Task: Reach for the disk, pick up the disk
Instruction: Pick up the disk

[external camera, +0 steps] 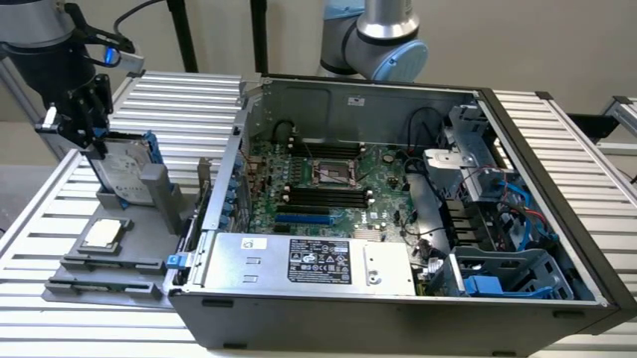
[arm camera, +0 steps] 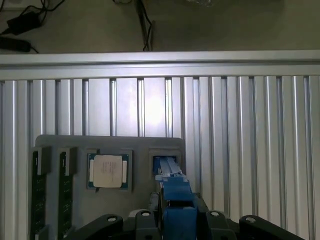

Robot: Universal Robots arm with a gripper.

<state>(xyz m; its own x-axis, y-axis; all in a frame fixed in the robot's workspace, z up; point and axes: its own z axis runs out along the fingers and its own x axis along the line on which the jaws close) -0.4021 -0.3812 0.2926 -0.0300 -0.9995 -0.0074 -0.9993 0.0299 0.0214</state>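
Starting at the exterior view's left, my claw (external camera: 95,145) hangs straight down over the grey holder (external camera: 161,200) on the slatted table (external camera: 587,149). The disk (external camera: 124,168) stands on edge in that holder, upright, flat silver face towards the chip, with its blue carrier showing along the top and side. The claw sits right at the disk's upper edge. In the wrist view the blue carrier runs up into the claw, dead centre, but I cannot tell whether the claw has actually clamped it or merely straddles it (the black claw body hides the contact).

Just beside the disk, lying flat in its own recess of the same holder, is the small square chip (external camera: 104,235). Past it, two long dark strips (arm camera: 65,200) lie in their slots.

Further right stands the open computer case (external camera: 398,307). Its green motherboard (external camera: 329,179) is exposed, and a silver box with a black label (external camera: 318,261) sits along the near wall. At the exterior view's far right, inside the case, are a blue cage (external camera: 497,277) and a tangle of cables.
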